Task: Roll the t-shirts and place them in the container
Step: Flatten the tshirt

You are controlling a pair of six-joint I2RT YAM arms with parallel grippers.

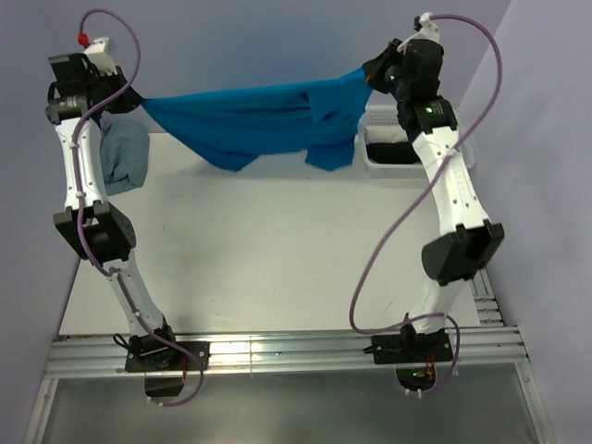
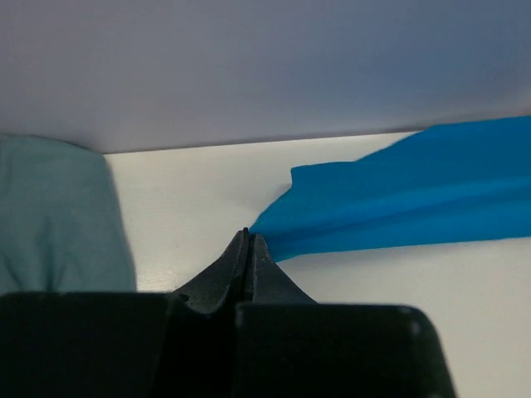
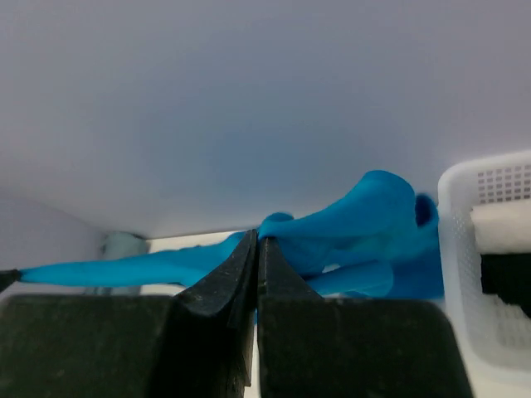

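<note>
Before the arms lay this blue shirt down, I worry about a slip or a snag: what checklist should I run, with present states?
1. Left pincer shut on the blue t-shirt: ok.
2. Right pincer shut on its other end: ok.
3. Shirt spread flat between them: not ok, bunched and sagging.
4. Hanging folds clear of the table: cannot tell.
5. Shirt clear of the white basket: cannot tell.
6. Grey-blue cloth apart from the shirt: ok.

A white table (image 1: 277, 250) meets a plain pale lilac-grey wall (image 1: 277, 37) at the back, and a side wall (image 1: 546, 139) stands at the right. Silver metal rails (image 1: 296, 353) line the table's near edge. The light is soft and even.
</note>
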